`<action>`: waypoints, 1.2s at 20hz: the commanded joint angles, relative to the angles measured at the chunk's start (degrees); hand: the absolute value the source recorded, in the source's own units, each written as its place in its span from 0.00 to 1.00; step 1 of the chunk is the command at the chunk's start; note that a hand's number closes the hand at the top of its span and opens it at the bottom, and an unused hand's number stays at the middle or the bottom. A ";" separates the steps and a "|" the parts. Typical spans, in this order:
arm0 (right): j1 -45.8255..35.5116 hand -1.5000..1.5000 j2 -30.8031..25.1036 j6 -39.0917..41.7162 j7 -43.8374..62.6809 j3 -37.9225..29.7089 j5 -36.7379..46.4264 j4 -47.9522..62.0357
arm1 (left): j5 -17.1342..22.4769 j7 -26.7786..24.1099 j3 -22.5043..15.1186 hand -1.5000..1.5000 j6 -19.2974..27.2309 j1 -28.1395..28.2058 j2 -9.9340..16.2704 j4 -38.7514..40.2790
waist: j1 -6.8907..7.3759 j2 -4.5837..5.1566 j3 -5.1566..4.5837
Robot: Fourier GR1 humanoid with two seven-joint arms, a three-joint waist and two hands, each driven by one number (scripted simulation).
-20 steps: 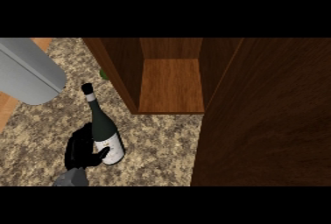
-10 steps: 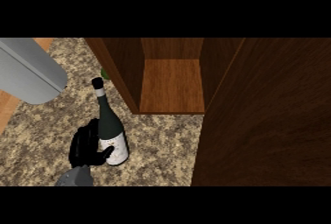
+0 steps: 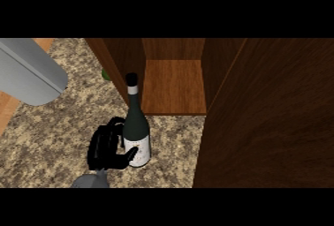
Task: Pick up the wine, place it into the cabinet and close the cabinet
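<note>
The wine bottle is dark green with a black cap and a white label. It stands upright just in front of the open cabinet's left wall. My left hand is on the bottle's left side, with its fingers curled behind the bottle and its thumb across the label. The cabinet is open and shows a bare wooden shelf. Its dark wooden door stands open at the right. Whether the bottle's base touches the counter I cannot tell. My right hand does not show.
A large grey rounded object fills the upper left corner. A small green thing peeks out behind the cabinet's left wall. The speckled stone counter spreads to the left of the bottle and in front of the cabinet.
My left hand has carried the bottle to the right, nearer the cabinet's opening. The bottle's neck now overlaps the cabinet's left wall.
</note>
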 commanded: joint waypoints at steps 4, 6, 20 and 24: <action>1.91 0.00 -1.76 1.57 1.26 -5.16 -6.94 -3.93 | 5.58 -0.97 -15.73 1.00 15.14 2.36 -0.14 -7.25 | -0.27 0.04 0.00; 0.85 0.00 -0.42 -0.11 2.82 -1.25 -2.63 -4.80 | 7.24 0.73 -15.40 1.00 16.09 1.61 -0.14 -6.99 | -0.20 0.06 -0.03; 0.31 0.00 1.06 -1.09 2.45 3.02 1.52 -2.58 | 19.23 -7.05 -22.72 1.00 24.92 -9.08 -0.14 5.54 | -0.35 0.14 -0.05; 2.59 0.00 0.55 0.89 -1.08 -0.74 -1.78 -0.52 | 19.16 -9.69 -16.19 1.00 17.20 -14.67 -0.14 14.80 | -0.45 0.19 -0.03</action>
